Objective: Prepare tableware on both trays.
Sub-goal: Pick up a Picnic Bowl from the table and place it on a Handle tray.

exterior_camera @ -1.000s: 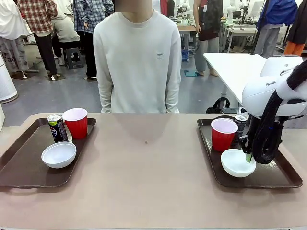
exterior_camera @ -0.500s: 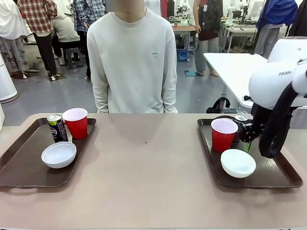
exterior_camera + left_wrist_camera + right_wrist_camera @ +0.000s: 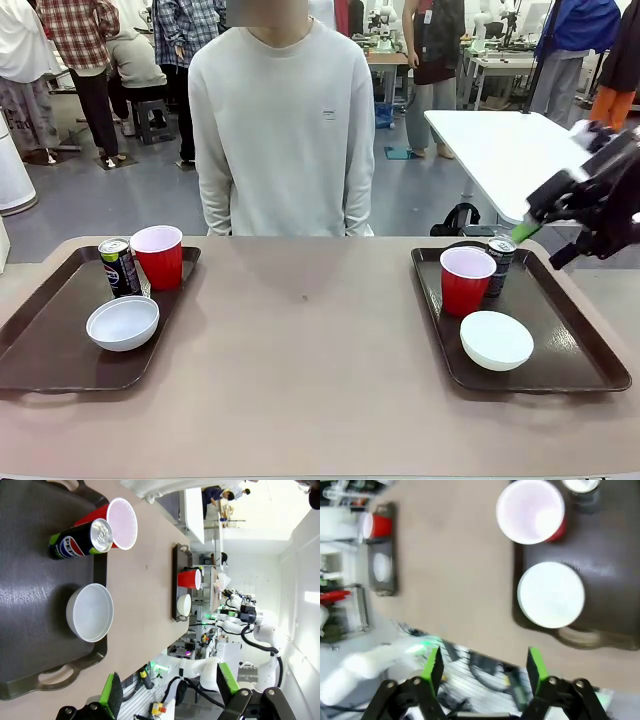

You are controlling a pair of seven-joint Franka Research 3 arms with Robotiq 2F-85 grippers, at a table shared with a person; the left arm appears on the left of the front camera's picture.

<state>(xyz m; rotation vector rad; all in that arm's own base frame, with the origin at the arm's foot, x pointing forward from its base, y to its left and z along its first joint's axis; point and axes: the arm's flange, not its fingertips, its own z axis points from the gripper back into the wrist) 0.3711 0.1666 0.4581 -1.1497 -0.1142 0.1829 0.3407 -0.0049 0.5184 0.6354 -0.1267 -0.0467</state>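
The right gripper hangs open and empty, raised above the right tray; below it sit a bowl, cup and can.

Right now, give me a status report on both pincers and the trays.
Left pincer open, empty. Right pincer open, empty, raised above right tray. Cup, bowl, can on left tray and right tray alike. Nothing in the way.
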